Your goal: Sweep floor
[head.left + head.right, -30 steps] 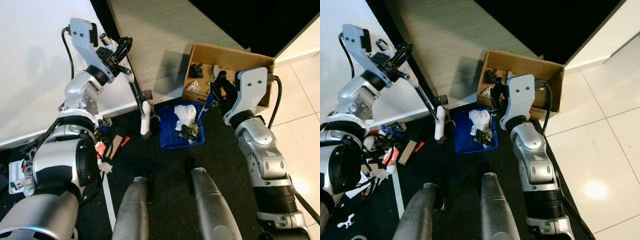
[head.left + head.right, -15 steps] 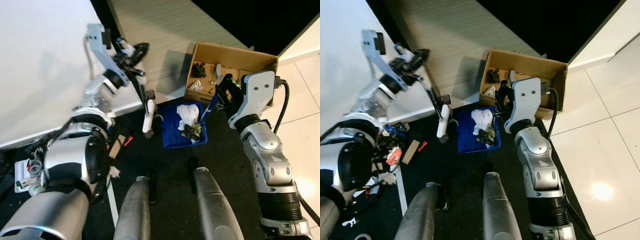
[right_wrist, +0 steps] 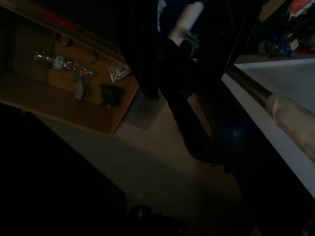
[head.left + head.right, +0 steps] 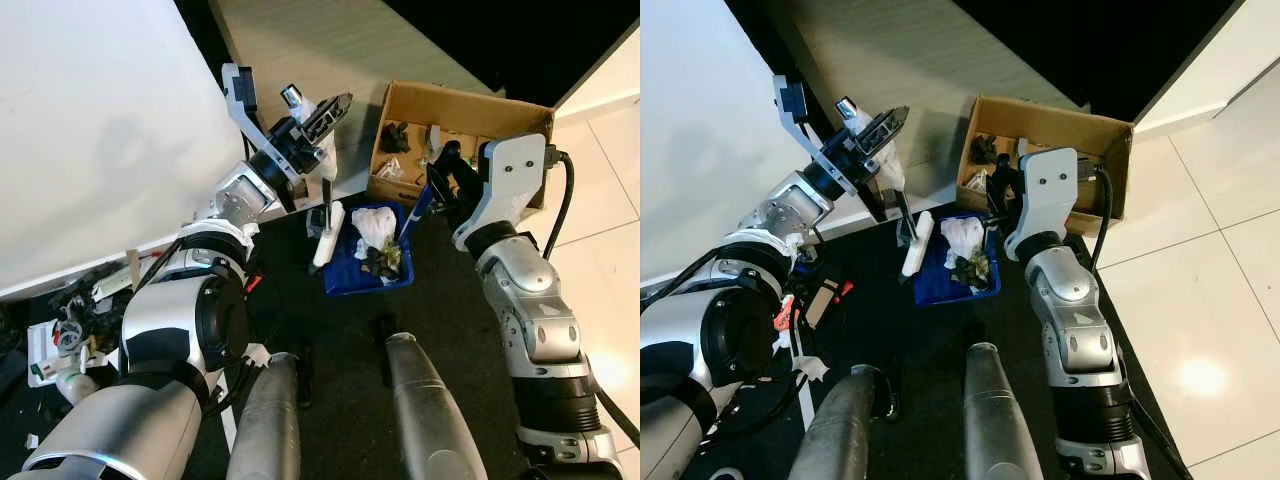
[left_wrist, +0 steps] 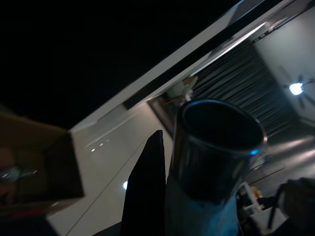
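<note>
The blue plastic dustpan [image 4: 365, 265] already held white crumpled waste, with the left gripper [image 4: 318, 112] fingers closed on the black-handled white brush [image 4: 324, 232] beside it and the right gripper [image 4: 441, 178] fingers closed on its blue handle, while litter left of the dustpan remained unswept.

Open dark floor [image 4: 340, 330] btwn my two legs and dustpan [image 4: 366, 262]: free passage. Cardboard box [image 4: 455, 125] blocks fwd-right, just behind dustpan. White panel [image 4: 90, 130] walls off my left. Clutter pile [image 4: 80, 310] at its foot narrows left-side reach. Pale tile [image 4: 600, 230] to the right lies open.
</note>
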Tool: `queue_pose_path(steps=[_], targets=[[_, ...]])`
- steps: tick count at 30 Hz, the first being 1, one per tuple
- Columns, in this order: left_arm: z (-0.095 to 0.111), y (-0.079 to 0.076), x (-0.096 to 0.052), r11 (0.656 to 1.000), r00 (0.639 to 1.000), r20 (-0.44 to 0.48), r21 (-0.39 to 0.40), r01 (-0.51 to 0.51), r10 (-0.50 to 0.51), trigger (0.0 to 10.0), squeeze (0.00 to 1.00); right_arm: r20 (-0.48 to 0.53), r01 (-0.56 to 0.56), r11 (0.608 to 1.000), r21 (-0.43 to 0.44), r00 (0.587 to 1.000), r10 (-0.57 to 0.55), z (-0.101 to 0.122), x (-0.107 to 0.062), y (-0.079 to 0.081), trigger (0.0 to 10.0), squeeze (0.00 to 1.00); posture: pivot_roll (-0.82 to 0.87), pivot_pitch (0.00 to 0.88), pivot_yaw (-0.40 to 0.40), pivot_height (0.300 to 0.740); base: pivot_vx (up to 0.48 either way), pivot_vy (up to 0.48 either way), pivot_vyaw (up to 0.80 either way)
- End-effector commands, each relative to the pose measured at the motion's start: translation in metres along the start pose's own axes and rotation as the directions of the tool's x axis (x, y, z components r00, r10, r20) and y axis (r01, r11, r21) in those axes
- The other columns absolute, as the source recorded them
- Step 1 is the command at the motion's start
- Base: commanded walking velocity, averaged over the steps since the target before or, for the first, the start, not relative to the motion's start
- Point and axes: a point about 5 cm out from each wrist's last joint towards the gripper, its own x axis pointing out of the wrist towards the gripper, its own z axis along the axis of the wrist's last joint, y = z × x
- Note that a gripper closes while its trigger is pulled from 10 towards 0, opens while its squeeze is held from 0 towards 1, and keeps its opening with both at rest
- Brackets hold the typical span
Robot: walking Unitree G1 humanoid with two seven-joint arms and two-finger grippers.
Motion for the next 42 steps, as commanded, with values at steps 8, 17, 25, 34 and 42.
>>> queue_pose_path(steps=[8,17,25,34,42], targets=[[0.075,-0.018,-0.009,0.978,0.976,0.135,0.139,0.154,-0.173,10.0,0.0,-0.156,-0.039,0.995,0.094,0.986,0.054,-0.04,-0.003,0.01,10.0,0.0,-0.18,0.479,0.064,0.74,0.0,0.0,0.0],[0.132,-0.026,-0.055,0.882,0.998,0.049,0.471,0.015,-0.043,10.0,0.0,-0.143,-0.056,0.993,0.1,0.987,0.07,-0.04,0.003,0.013,10.0,0.0,-0.15,0.463,0.062,0.74,0.0,0.0,0.0],[0.135,-0.018,-0.08,0.81,0.994,-0.048,0.585,-0.05,0.096,10.0,0.0,-0.15,-0.067,0.993,0.101,0.985,0.082,-0.043,0.001,0.015,10.0,0.0,-0.15,0.465,0.056,0.74,0.0,0.0,0.0],[0.101,0.015,-0.099,0.813,0.958,-0.008,0.531,-0.24,0.287,10.0,0.0,-0.151,-0.067,0.993,0.098,0.985,0.082,-0.044,-0.001,0.015,10.0,0.0,-0.17,0.473,0.05,0.74,0.0,0.0,0.0],[0.059,0.037,-0.097,0.823,0.907,0.099,0.389,-0.413,0.408,10.0,0.0,-0.152,-0.063,0.993,0.096,0.985,0.077,-0.043,-0.003,0.014,10.0,0.0,-0.2,0.487,0.051,0.74,0.0,0.0,0.0]])
